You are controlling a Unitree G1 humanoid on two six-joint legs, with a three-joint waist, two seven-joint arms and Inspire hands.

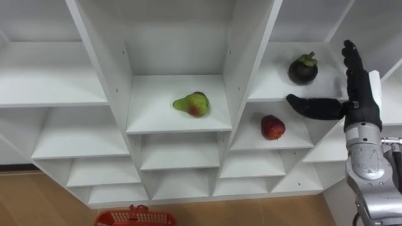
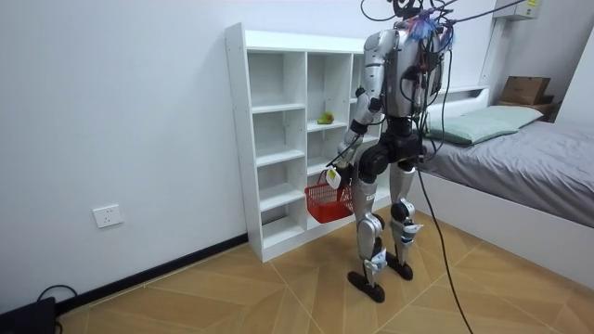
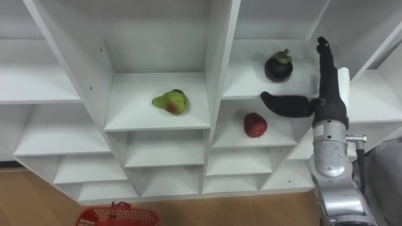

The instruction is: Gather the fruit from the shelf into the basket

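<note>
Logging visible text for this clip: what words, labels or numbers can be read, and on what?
None can be read.
The white closet, pear, mangosteen, red fruit and red basket show no print; the wall socket in the room view is too small to tell.

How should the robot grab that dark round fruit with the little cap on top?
Probably round its wide middle, coming in through the shelf's open front. The mangosteen is round, sits cap-up, and has free space on both sides for thumb and fingers. The open right hand is at its right.
</note>
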